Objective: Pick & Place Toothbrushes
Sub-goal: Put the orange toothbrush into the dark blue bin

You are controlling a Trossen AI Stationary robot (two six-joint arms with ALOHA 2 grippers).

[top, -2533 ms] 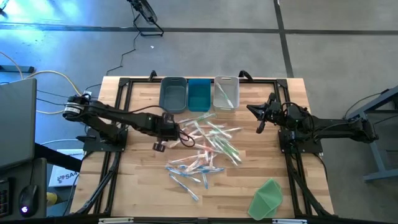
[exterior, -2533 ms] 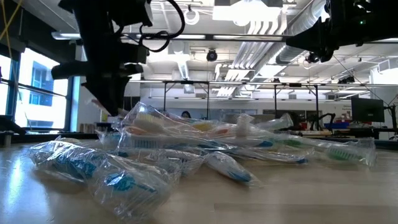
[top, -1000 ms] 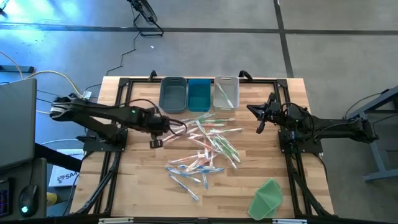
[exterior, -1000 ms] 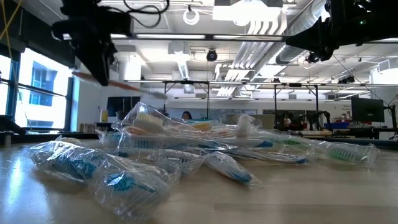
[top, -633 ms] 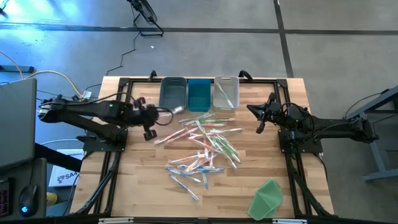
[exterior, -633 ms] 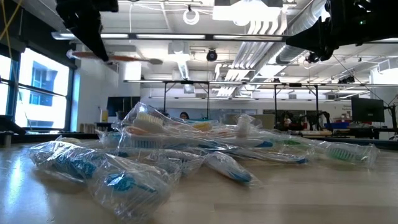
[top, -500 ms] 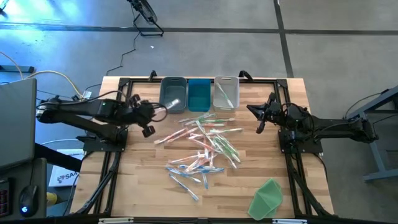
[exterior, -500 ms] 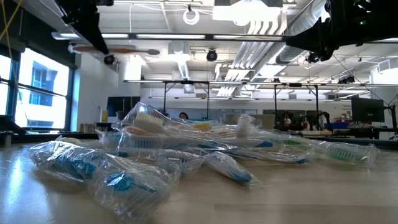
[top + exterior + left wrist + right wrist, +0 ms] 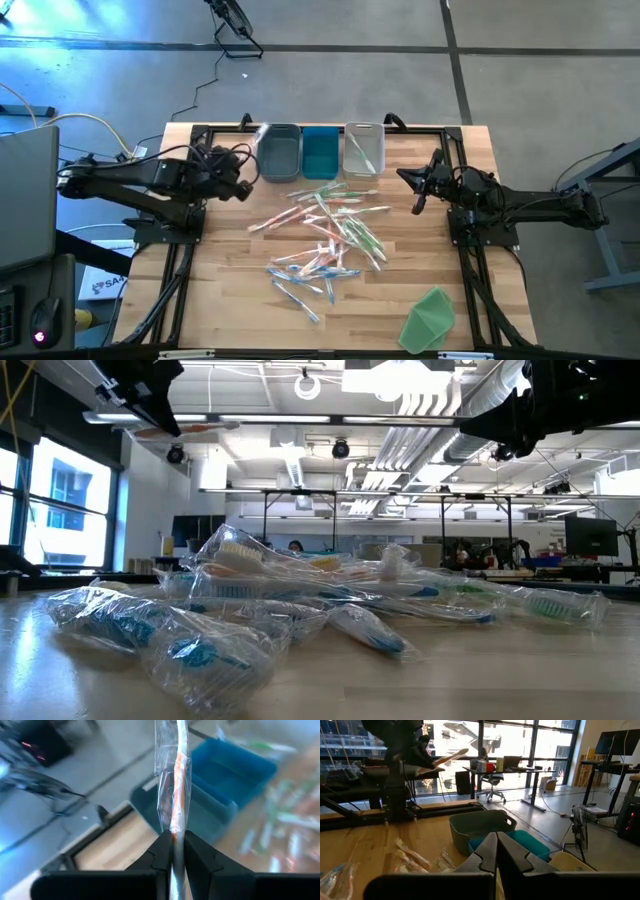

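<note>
Many toothbrushes in clear wrappers lie in a loose pile (image 9: 325,235) in the middle of the wooden table, close up in the low view (image 9: 300,590). My left gripper (image 9: 240,158) hangs above the table's far left, beside the grey bin (image 9: 279,153), shut on one orange toothbrush (image 9: 176,780) in its wrapper. That brush also shows in the low view (image 9: 195,429) and the right wrist view (image 9: 445,759). My right gripper (image 9: 418,190) waits at the right, shut (image 9: 496,851) with nothing in it. My left gripper pinches the wrapped orange toothbrush between its two fingers (image 9: 162,851), on its shaft (image 9: 174,831). The brush sticks out forward past the fingertips, at an angle to the fingers. It is lifted clear of the table and tilts slightly upward (image 9: 451,755), its free end near the grey bin's left rim.
Three bins stand in a row at the far edge: grey, blue (image 9: 320,152) and clear (image 9: 364,150), the clear one with one brush inside. A green folded sheet (image 9: 430,318) lies at the near right corner. Black frame rails (image 9: 190,250) run along both sides.
My left gripper has risen from the pile's left edge and gone toward the table's far left, rolling its wrist, with the orange toothbrush still shut in it. The brush has swung round, now pointing toward the grey bin's left rim, high above the table.
</note>
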